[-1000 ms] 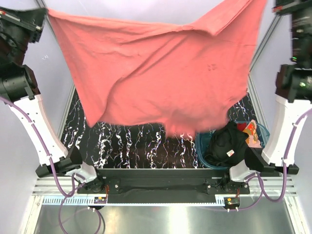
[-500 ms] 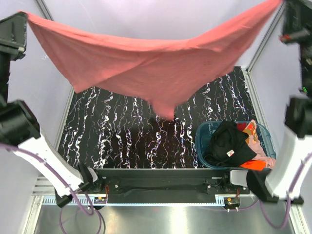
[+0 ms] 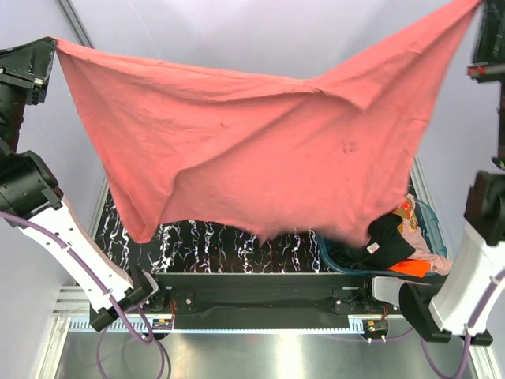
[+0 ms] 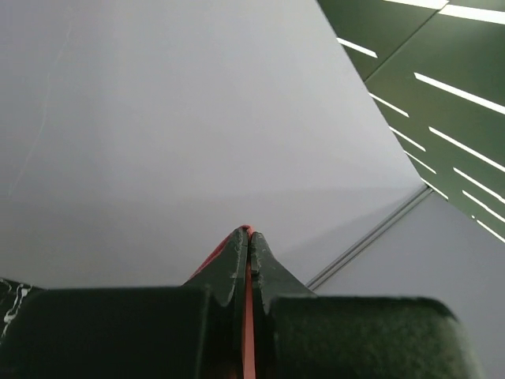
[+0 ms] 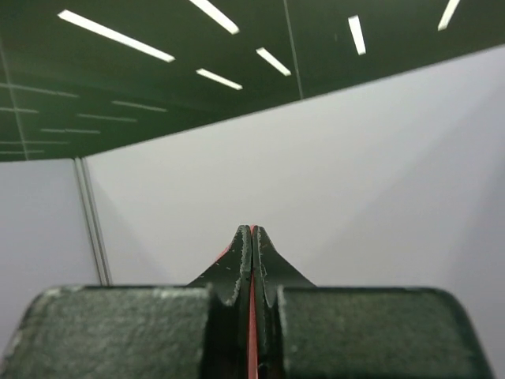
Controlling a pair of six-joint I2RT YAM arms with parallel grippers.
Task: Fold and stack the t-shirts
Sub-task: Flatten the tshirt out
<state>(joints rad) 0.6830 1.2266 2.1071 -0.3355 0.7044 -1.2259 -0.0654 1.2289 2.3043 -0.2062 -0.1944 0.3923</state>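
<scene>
The left gripper, raised high over the table's left edge, is clamped tight on one corner of the salmon-red t-shirt. The shirt hangs spread in the air above the black marbled table. The right gripper, high over the right edge, is pinched closed on the shirt's other corner. At the near right corner, a teal basket holds a black t-shirt, an orange t-shirt and a pale pink t-shirt.
</scene>
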